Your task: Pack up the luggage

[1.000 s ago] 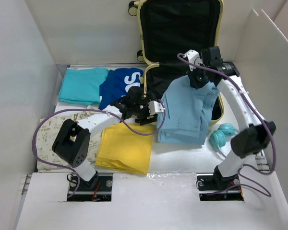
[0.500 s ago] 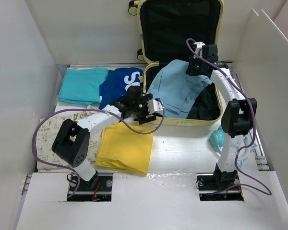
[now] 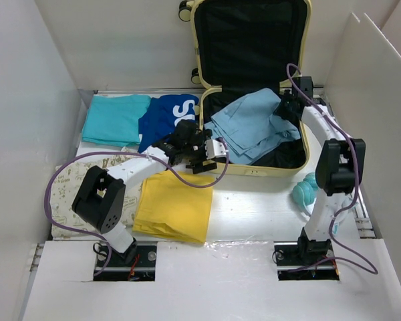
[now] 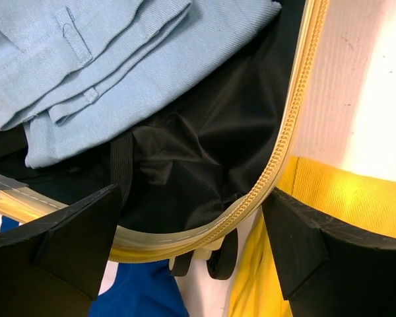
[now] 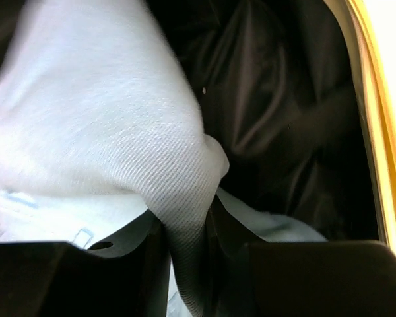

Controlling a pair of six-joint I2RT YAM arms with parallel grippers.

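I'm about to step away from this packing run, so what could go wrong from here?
The right tool is shut on the light blue garment inside the luggage; lifting without releasing would probably drag it out. The open left tool hangs over the zipper rim and could snag it.

White links and black joint housings on left arm (image 3: 130, 170) and right arm (image 3: 319, 214) alike. Purple cable (image 3: 49, 197) looped loosely beside each. Matte black, blocky fingers (image 4: 66, 244) on left gripper (image 4: 191, 257).

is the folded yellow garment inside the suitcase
No, the yellow garment lies flat on the table in front of the luggage, outside its rim.
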